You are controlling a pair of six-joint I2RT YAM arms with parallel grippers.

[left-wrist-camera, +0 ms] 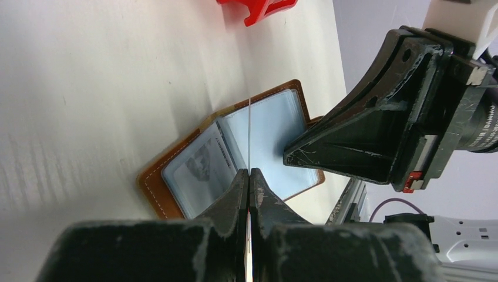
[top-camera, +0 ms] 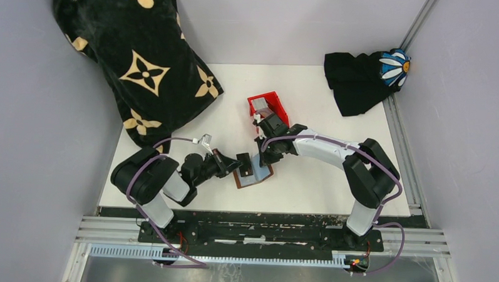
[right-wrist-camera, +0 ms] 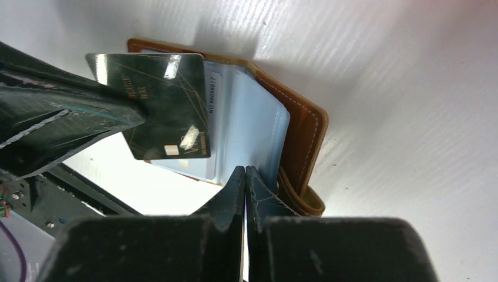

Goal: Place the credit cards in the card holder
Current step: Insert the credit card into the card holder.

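While the left end effector pinched a dark credit card above the open card holder on the worktop, right end effector sat fully closed, tips at its clear sleeves.

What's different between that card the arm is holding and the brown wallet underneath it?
The card is dark and glossy with fine gold lines; the wallet is brown stitched leather with pale blue pockets. The card is pinched in the left gripper, raised over the wallet; the wallet lies open on the table. The card is one thin sheet; the wallet is thicker, with layered pockets. Both are flat rectangles.
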